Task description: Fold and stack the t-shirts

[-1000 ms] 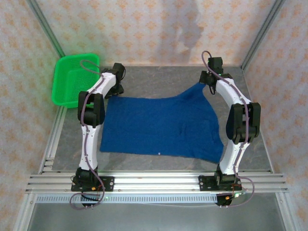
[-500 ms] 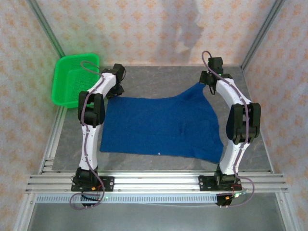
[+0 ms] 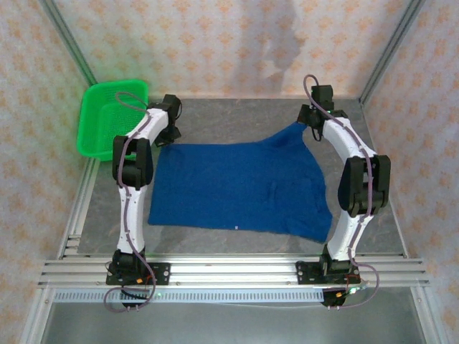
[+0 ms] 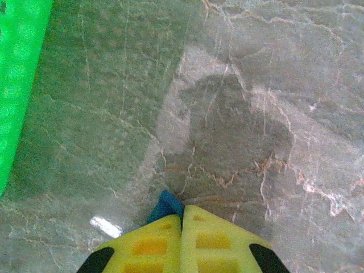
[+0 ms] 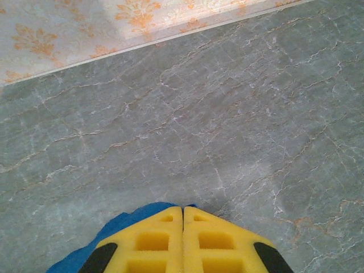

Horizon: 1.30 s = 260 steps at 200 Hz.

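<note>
- T-shirt [image 3: 237, 186]: royal blue, spread flat with its plain side up in the middle of the table [image 3: 237, 115].
- Its long axis runs from 9 o'clock to 3 o'clock in the overhead view. Which end has the collar I cannot tell.
- The near hem lies roughly parallel to the table's near edge, with a tiny white speck close to its middle.
- The far right corner is drawn out into a peak pointing to 1 o'clock. The near right corner sags toward 5 o'clock.
- Left gripper [image 3: 170, 137] sits at the shirt's far left corner, about 10 o'clock. In its wrist view the yellow pads [image 4: 153, 239] are pressed together [image 4: 182, 207], and a small tuft of blue cloth [image 4: 166, 203] sticks out at their tips.
- Right gripper [image 3: 310, 127] sits at the peaked corner. In its wrist view the pads are also pressed together [image 5: 182, 209], and blue cloth [image 5: 128, 226] shows under and to the left of them.
- Green basket [image 3: 86, 125] stands at the table's far left corner, about 10 o'clock. It is just beyond the left gripper and apart from the shirt, and its edge [image 4: 17, 85] shows in the left wrist view.
</note>
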Each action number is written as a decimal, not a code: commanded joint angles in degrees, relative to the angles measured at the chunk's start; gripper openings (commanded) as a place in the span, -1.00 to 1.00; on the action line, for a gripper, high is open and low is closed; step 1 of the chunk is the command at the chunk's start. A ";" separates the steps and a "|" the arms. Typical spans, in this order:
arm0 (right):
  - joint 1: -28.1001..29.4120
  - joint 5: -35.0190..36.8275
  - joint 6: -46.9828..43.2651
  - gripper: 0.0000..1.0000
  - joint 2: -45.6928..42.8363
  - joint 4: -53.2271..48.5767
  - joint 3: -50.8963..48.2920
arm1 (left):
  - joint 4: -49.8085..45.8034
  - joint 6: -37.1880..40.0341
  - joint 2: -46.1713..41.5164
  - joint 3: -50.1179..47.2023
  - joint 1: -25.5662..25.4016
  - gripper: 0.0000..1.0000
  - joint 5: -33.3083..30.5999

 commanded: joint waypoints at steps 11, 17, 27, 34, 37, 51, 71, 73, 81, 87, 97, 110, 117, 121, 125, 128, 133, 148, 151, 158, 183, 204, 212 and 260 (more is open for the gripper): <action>-0.30 0.44 4.31 -1.00 -5.95 1.61 -2.96 | 3.62 1.26 -8.12 -5.80 0.78 -1.00 3.01; -0.30 0.23 4.68 -1.00 -6.61 1.71 -3.37 | 4.31 1.18 -9.18 -6.76 0.70 -1.00 3.51; -0.30 0.12 5.17 -1.00 -7.59 1.60 -4.04 | 5.52 1.26 -10.95 -8.31 0.70 -1.00 4.66; -0.30 0.13 5.35 -1.00 -8.32 1.51 -4.69 | 6.30 1.26 -12.04 -9.32 0.71 -1.00 5.39; -0.30 0.16 5.53 -1.00 -8.68 1.48 -4.90 | 6.56 1.28 -12.41 -9.70 0.74 -1.00 5.85; -0.23 0.30 5.94 -1.00 -10.41 1.38 -6.60 | 7.69 1.18 -14.53 -11.54 0.70 -1.00 7.30; -0.21 0.37 6.66 -1.00 -13.31 1.23 -9.32 | 9.05 1.47 -17.35 -14.48 0.56 -1.00 8.70; -0.21 0.34 6.76 -1.00 -13.65 1.10 -9.59 | 9.21 1.49 -17.56 -14.80 0.60 -1.00 8.81; -0.21 0.52 7.11 -1.00 -15.02 0.57 -11.00 | 9.72 1.74 -18.76 -16.12 0.61 -1.00 9.38; -0.21 0.62 7.49 -1.00 -16.13 0.40 -11.93 | 9.94 1.95 -19.66 -16.97 0.65 -1.00 9.49; -0.19 0.97 8.01 -1.00 -18.03 0.23 -14.15 | 10.23 1.97 -21.06 -18.63 0.61 -1.00 9.29; -0.13 1.17 9.11 -1.00 -20.66 -0.07 -16.89 | 10.77 3.40 -22.73 -20.55 0.61 -1.00 9.15; -0.11 0.90 9.62 -1.00 -21.97 -0.11 -18.39 | 10.86 3.92 -23.46 -21.34 0.62 -1.00 9.19; -0.10 0.73 9.82 -1.00 -22.66 -0.32 -19.20 | 10.86 4.07 -23.90 -21.78 0.64 -1.00 9.14; -0.12 0.79 10.03 -1.00 -23.46 -0.71 -19.92 | 11.02 4.27 -24.29 -22.36 0.61 -1.00 9.19; -0.12 0.96 10.16 -1.00 -24.03 -0.99 -20.50 | 11.16 4.33 -24.57 -22.70 0.61 -1.00 9.22; -0.10 1.26 10.54 -1.00 -24.97 -1.39 -21.47 | 11.35 4.53 -25.17 -23.40 0.61 -1.00 9.23; -0.07 1.66 11.59 -1.00 -27.94 -1.80 -24.64 | 12.07 5.04 -26.70 -25.45 0.61 -1.00 9.23; -0.11 1.61 11.72 -1.00 -28.47 -1.86 -25.25 | 12.12 5.05 -26.92 -25.85 0.61 -1.00 9.23; -0.12 1.64 12.05 -1.00 -29.87 -2.22 -26.39 | 12.33 5.27 -26.95 -26.63 0.61 -1.00 9.31; -0.12 2.28 13.52 -1.00 -34.27 -4.23 -30.23 | 13.13 5.92 -30.29 -29.51 0.61 -1.00 9.11; -0.08 2.46 14.86 -1.00 -37.70 -5.76 -33.19 | 13.33 6.49 -31.71 -31.29 0.61 -1.00 8.82; -0.12 2.47 15.32 -1.00 -38.81 -6.28 -34.35 | 13.57 6.70 -32.20 -31.98 0.61 -1.00 8.86; -0.12 3.18 17.18 -1.00 -46.34 -11.09 -38.94 | 14.13 8.25 -35.44 -35.99 0.63 -1.00 7.83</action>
